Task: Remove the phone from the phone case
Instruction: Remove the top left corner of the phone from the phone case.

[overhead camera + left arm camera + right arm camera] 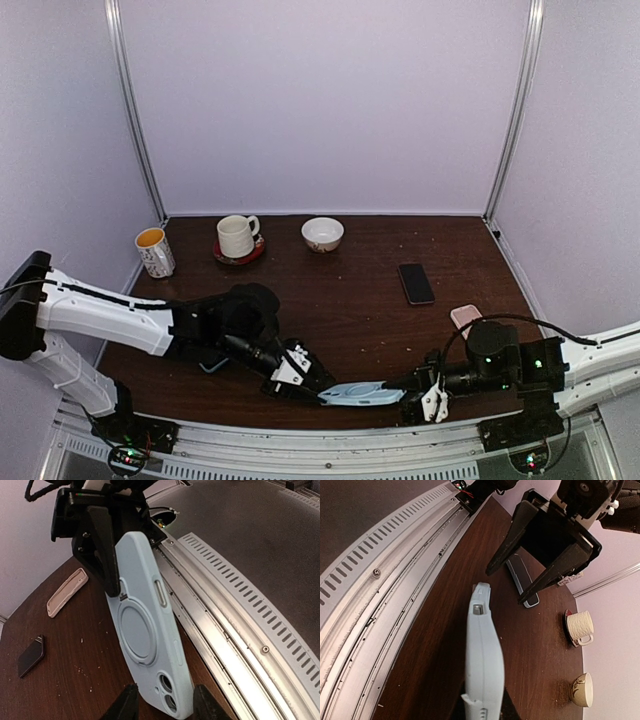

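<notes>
Brown table (350,320), lilac walls (320,100); right gripper (400,384) tight on phone case (355,393) (left gripper (316,383) agape).

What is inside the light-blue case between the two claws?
The light-blue case shows only its back and one edge, with dark camera holes. Its front faces away from every camera, so what it holds cannot be seen.

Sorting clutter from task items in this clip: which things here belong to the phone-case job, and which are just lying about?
Job: light blue phone case, left gripper, right gripper.
Lying about: black phone, pink case, patterned cup, mug on red saucer, bowl.
</notes>
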You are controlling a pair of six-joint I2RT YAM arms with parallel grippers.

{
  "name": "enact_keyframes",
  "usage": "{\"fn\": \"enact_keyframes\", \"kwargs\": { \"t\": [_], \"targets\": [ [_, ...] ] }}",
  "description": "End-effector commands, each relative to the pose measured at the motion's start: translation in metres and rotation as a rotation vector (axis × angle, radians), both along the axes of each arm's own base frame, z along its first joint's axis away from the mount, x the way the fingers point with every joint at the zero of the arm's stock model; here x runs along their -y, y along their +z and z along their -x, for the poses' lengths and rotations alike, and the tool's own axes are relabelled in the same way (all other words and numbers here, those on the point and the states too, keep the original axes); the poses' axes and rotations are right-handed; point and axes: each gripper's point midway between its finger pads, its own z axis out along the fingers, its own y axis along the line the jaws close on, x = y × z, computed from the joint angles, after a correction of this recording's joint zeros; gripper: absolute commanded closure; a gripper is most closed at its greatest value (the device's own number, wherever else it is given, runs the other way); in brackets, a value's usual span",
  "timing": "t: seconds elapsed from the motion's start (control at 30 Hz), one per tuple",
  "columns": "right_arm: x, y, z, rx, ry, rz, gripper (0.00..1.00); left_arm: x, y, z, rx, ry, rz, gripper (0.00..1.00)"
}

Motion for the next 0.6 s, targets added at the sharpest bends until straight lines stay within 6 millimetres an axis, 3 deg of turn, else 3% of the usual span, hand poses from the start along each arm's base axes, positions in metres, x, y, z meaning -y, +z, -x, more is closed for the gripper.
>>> {"fn": "enact_keyframes", "kwargs": {
  "t": [0.0,0.37,0.57],
  "targets": [
    [-0.007,0.030,-0.003,0.025,-0.014,-0.120,1.00,-0.011,0.008,0.007,0.008,-0.002,0.002,0.60],
    [-0.007,0.031,-0.004,0.027,-0.017,-0.126,1.00,-0.001,-0.016,0.002,0.057,0.032,-0.072,0.64],
    [-0.007,0.031,-0.003,0.029,-0.016,-0.127,1.00,-0.003,-0.023,-0.004,0.089,0.060,-0.084,0.73]
  ]
}}
